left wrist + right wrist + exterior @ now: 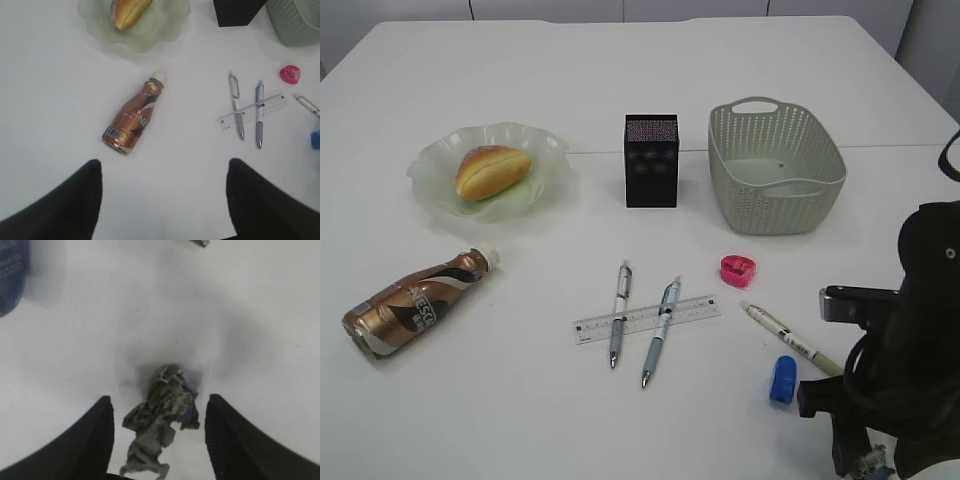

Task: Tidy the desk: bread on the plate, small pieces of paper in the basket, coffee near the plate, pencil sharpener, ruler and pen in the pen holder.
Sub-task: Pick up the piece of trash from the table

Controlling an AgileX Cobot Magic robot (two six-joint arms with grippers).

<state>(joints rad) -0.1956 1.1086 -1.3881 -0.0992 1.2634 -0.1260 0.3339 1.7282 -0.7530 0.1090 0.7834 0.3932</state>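
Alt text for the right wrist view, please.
A crumpled scrap of paper lies on the white desk between the open right gripper's two dark fingers, not yet gripped. A blurred blue object sits at the top left edge.

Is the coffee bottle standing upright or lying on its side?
Lying on its side. The coffee bottle rests lengthwise on the desk, its white cap pointing toward the plate.

I see the bread [492, 170] on the plate [436, 157], far left; the pen holder [651, 160] sits between it and the basket [776, 165]. Nearer me, the coffee [414, 304] lies left; two pens [619, 313] cross the ruler [692, 311].
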